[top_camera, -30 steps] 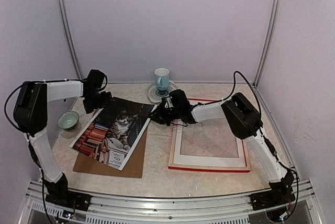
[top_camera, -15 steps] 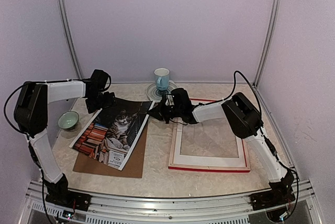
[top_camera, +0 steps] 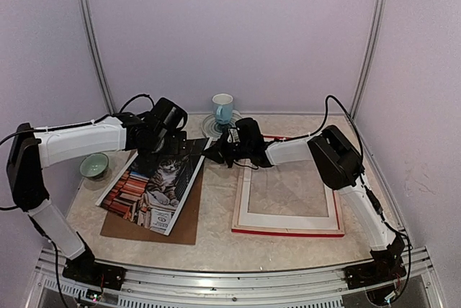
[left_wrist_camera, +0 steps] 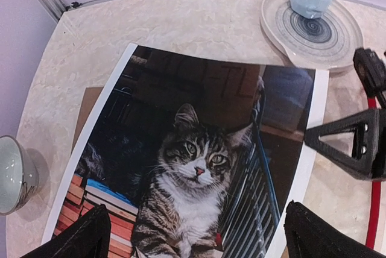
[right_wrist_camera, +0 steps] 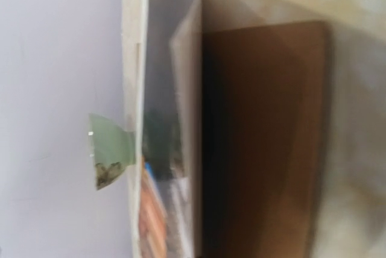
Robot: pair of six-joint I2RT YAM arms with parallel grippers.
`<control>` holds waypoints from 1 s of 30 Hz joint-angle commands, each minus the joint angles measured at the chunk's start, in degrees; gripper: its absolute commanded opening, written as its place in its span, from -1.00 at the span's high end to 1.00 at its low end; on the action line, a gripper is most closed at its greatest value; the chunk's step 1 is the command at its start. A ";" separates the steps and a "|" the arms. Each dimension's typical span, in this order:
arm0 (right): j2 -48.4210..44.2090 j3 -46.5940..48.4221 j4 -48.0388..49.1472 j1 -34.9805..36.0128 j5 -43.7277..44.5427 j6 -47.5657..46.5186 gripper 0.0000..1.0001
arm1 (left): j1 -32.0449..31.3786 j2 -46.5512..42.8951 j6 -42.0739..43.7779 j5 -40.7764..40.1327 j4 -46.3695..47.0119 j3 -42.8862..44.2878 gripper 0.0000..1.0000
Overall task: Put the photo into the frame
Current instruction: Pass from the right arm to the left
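Swinging in from the left edge of the top view, the left gripper (top_camera: 155, 151) now hangs over the upper end of the photo (top_camera: 153, 187). A second ago it sat off the print's upper left corner, near the bowl (top_camera: 94, 166). The right gripper (top_camera: 216, 152) has barely shifted but has closed. Its jaws are pinched on the photo's upper right corner, and its wrist view shows that edge curling up off the brown board (top_camera: 184, 225). The left gripper's fingers (left_wrist_camera: 81, 240) stand wide apart, holding nothing, straddling the cat from above.

The photo lies face up in the left half of the top view, on the board, its long axis slanting from upper right to lower left. The frame (top_camera: 288, 223) lies pale side up just to its right, its upper left corner near the pinched corner. So the print must travel rightward and turn square to the frame. The right gripper is nearer and has hold of it, and the left could probably steady the other end.
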 commanded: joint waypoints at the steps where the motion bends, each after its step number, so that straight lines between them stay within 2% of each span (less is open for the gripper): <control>1: -4.40 -0.02 1.88 -0.37 -2.03 2.12 1.00 | -5.59 0.07 -1.21 -9.33 -4.80 -1.95 -0.98; 7: -5.51 0.13 2.34 -0.14 -2.23 2.58 1.00 | -12.64 5.58 -3.14 -17.09 -9.86 -0.09 -0.98; 13: -5.76 -0.33 2.38 0.05 -2.40 2.56 1.00 | -16.81 11.03 -5.32 -18.15 -11.23 3.00 -0.98; 27: -6.69 -1.99 3.48 0.06 -2.40 2.73 1.00 | -17.56 16.39 -5.68 -16.25 -8.63 1.69 -0.95; 30: -6.63 -2.07 3.63 0.05 -2.40 2.80 1.00 | -17.51 16.33 -5.77 -16.55 -8.16 1.16 -0.86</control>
